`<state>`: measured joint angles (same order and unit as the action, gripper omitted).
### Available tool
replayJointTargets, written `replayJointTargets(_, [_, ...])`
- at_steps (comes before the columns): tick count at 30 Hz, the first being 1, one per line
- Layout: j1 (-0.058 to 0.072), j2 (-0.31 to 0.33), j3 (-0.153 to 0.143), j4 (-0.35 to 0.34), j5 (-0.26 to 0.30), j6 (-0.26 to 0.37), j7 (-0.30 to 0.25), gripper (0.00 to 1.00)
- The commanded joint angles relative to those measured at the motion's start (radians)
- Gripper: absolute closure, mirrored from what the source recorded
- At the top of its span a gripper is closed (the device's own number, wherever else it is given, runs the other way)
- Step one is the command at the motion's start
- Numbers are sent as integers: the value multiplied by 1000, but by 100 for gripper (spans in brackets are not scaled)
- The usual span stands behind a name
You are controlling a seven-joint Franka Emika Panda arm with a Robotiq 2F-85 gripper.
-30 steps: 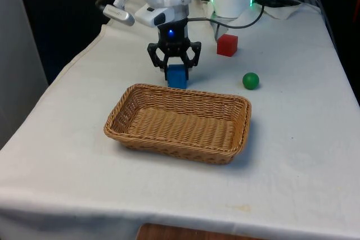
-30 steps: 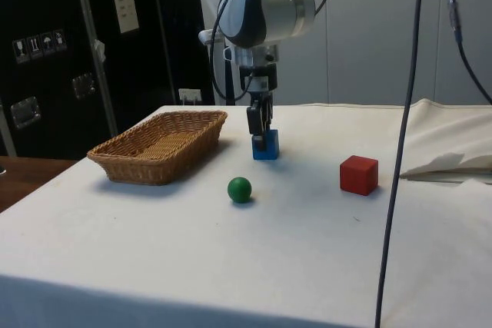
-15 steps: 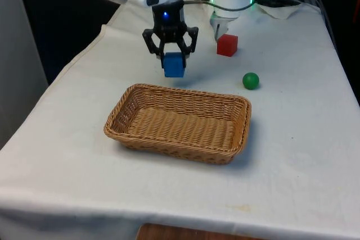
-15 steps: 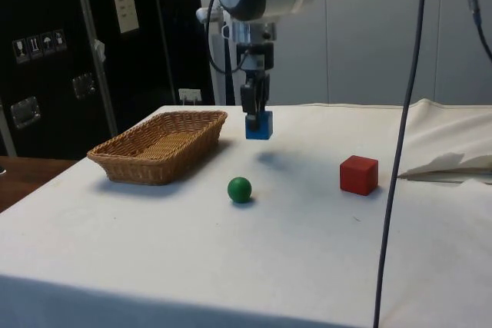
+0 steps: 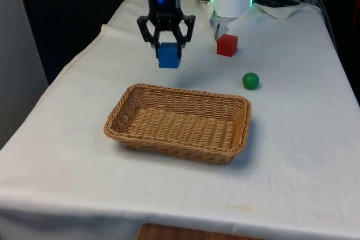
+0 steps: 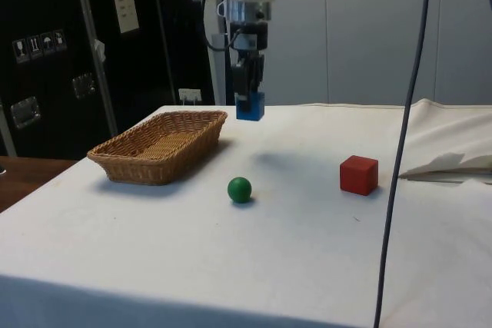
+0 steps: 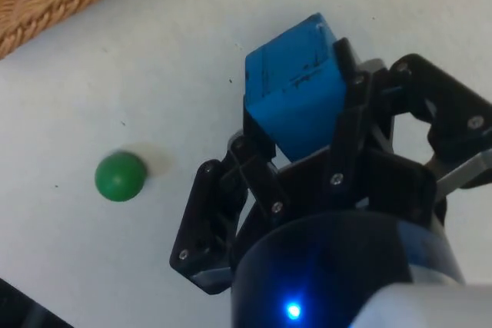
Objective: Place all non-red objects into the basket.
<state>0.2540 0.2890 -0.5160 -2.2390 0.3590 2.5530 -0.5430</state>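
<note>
My gripper (image 5: 168,49) is shut on a blue cube (image 5: 169,56), holding it in the air above the cloth just behind the far rim of the wicker basket (image 5: 132,95). In the side view the blue cube (image 6: 250,106) hangs under the gripper (image 6: 247,97), well above the table and beside the basket (image 6: 123,168). In the wrist view the blue cube (image 7: 296,96) sits tilted between the fingers (image 7: 265,182). A green ball (image 5: 251,80) lies on the cloth to the front view's right of the basket. A red cube (image 5: 227,45) stands further back.
The basket holds nothing. The green ball (image 6: 240,189) and red cube (image 6: 359,174) sit apart on the open cloth. A cable (image 6: 400,144) hangs down in the side view. Crumpled cloth (image 6: 453,160) lies at the table's edge.
The gripper has lifted the blue cube off the cloth and risen steadily with it. The ball, red cube and basket have not moved.
</note>
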Motion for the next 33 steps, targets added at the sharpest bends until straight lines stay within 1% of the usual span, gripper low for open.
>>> replayJointTargets(1, [7, -5, -13, 6, -25, -9, 24, 100])
replayJointTargets(3, [7, -11, -14, 11, -34, -10, 35, 100])
replayJointTargets(4, [0, -13, -3, 4, -14, -1, 15, 100])
replayJointTargets(5, [6, -14, -14, 14, -38, -11, 39, 100])
replayJointTargets(9, [6, -23, -16, 35, -61, -22, 66, 100])
replayJointTargets(10, [0, -24, -6, 27, -40, -10, 47, 100])
replayJointTargets(11, [6, -25, -17, 46, -68, -29, 76, 100])
replayJointTargets(15, [5, -20, -16, 80, -77, -48, 91, 100])
replayJointTargets(17, [4, -16, -13, 109, -82, -66, 102, 100])
replayJointTargets(18, [4, -16, -13, 109, -82, -66, 102, 100])
replayJointTargets(19, [0, -24, -7, 98, -69, -56, 89, 100])
replayJointTargets(20, [3, -11, -11, 129, -82, -78, 108, 100])
replayJointTargets(23, [1, 1, -8, 158, -76, -93, 112, 100])
replayJointTargets(26, [-2, 31, -1, 198, -64, -102, 116, 100])
replayJointTargets(27, [0, 25, -5, 192, -70, -98, 116, 100])
replayJointTargets(28, [-4, 40, 2, 208, -56, -102, 116, 100])
replayJointTargets(31, [-7, 68, 6, 234, -33, -101, 112, 100])
replayJointTargets(33, [-6, 99, 9, 260, -6, -97, 108, 100])
